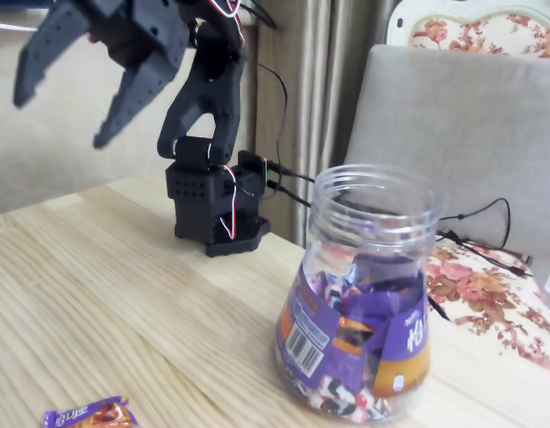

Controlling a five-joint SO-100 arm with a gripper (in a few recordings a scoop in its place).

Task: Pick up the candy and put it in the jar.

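- We judge the task to be at its very start: the candy [89,415] lies on the wooden table [123,294] at the bottom-left edge of the fixed view, partly cut off by the frame, and nothing holds it.
- We see its purple wrapper with an orange-brown picture and white lettering; it lies flat, well apart from the jar [364,299].
- The gripper [65,116] hangs high at the upper left, well above the table, its two dark fingers spread wide apart with only air between them; it grips nothing.
- The jar stands upright to the right of centre, its wide ribbed mouth uncovered and facing up, with a pile of similar purple-wrapped sweets [364,357] already in its lower half.
- The arm's black base [212,214] sits at the back of the table, behind and to the left of the jar.
- The next move, as we read it, calls for bringing the spread fingers down and toward the near edge, over the candy, and lining them across its narrow width.
- The flat, shiny wrapper may slide when pinched, so we would want the fingertips close to the tabletop before closing.
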